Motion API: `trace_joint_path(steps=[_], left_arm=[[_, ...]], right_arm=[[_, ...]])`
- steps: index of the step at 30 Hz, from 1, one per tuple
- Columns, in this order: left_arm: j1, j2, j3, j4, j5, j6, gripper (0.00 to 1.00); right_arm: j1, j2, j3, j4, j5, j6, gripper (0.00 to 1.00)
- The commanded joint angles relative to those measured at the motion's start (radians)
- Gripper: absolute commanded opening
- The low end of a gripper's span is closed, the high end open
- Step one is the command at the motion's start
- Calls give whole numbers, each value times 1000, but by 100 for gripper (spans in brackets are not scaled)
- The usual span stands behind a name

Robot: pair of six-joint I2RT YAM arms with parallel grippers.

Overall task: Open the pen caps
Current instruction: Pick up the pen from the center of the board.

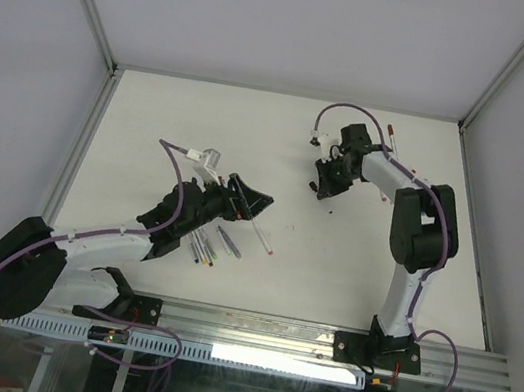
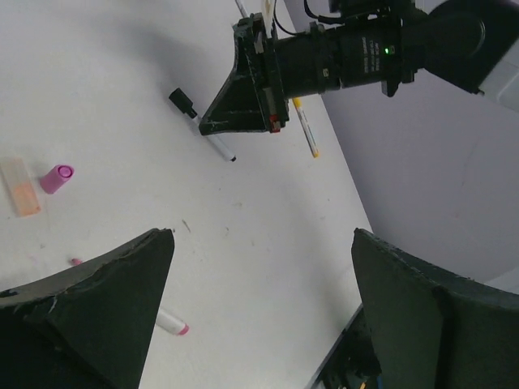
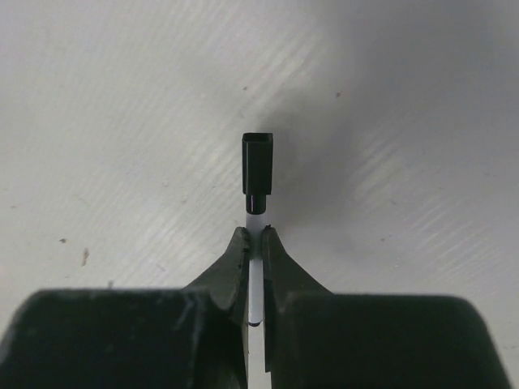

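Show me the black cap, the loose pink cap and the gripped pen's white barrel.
black cap [image 3: 258,162], right wrist view, middle of its body.
pink cap [image 2: 57,178], left wrist view, its side wall.
white barrel [image 3: 255,271], right wrist view, middle of its visible length.

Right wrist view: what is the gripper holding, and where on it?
The right gripper clamps a pen by its white barrel, just behind the black cap, which is still on.
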Motion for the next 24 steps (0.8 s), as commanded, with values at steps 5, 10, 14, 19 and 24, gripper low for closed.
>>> trace_joint_path(steps=[5, 10, 14, 19, 24], left_arm=[[23, 263, 188, 161, -115, -191, 82], [41, 422, 279, 197, -113, -239, 75], [61, 514, 355, 239, -66, -248, 74], [67, 587, 433, 239, -48, -255, 72], [65, 643, 489, 193, -50, -272, 67]], right_arm=[[-32, -140, -22, 60, -269, 86, 0], [-33, -185, -43, 96, -376, 117, 0], [-33, -222, -58, 117, -445, 139, 0], [-26, -243, -62, 122, -480, 143, 0], [-12, -255, -66, 127, -496, 141, 0]])
